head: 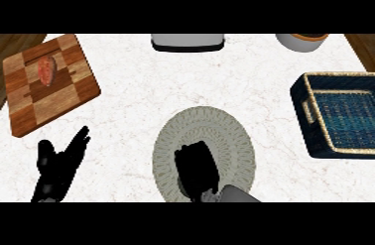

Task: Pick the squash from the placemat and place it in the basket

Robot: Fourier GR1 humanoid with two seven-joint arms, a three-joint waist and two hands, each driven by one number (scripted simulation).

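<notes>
The round grey-green placemat [219,132] lies in the middle of the counter. My right hand [196,165] sits on its lower half, fingers curled downward into a compact shape. No squash shows anywhere; it is hidden under that hand. The dark blue woven basket [316,121] stands at the right edge, well apart from the mat, and nothing shows inside it. My left hand [60,165] rests open at the lower left, fingers pointing up and to the right.
A wooden cutting board [62,92] with a reddish piece of food [47,70] lies at the far left. A grey appliance [187,41] and a white pot [300,41] stand along the far edge. White marble lies between mat and basket.
</notes>
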